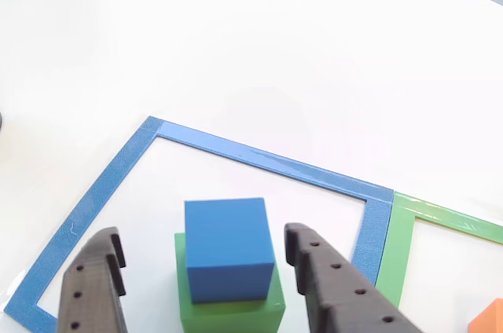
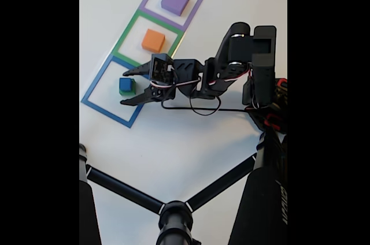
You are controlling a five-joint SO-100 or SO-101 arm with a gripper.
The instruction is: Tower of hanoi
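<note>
**End effector straddling stacked cubes in blue frame**

Two dark fingers (image 1: 98, 286) of the end effector (image 1: 206, 248) are sitting closest to the lens in the other view, one at each lower corner, spread wide with clear daylight on both sides of the stack between them. Neither finger is touching anything, and nothing is being held.

Between the fingers, a blue cube (image 1: 228, 248) is resting on top of a larger green cube (image 1: 230, 313), whose edges are showing below and beside it. Both are lying inside the blue frame (image 1: 259, 159) taped flat on the white table (image 1: 236, 42). In the fixed view, the same blue cube (image 2: 125, 85) is sitting just ahead of the open end effector (image 2: 128, 86), with the finger tips reaching level with it on either side.

Three taped frames are running in a diagonal row in the fixed view. The blue frame (image 2: 94, 107) is holding the blue-on-green stack. The green frame (image 2: 128, 30), adjoining it, is holding an orange cube (image 2: 153, 40) sitting alone. The purple frame (image 2: 196, 6), farthest along, is holding a purple cube (image 2: 175, 0), also alone. In the other view, a corner of the orange cube (image 1: 489, 319) is showing at the lower right, inside the green frame (image 1: 401, 243).

Black tripod legs (image 2: 124, 190) are crossing the lower part of the fixed view.
</note>
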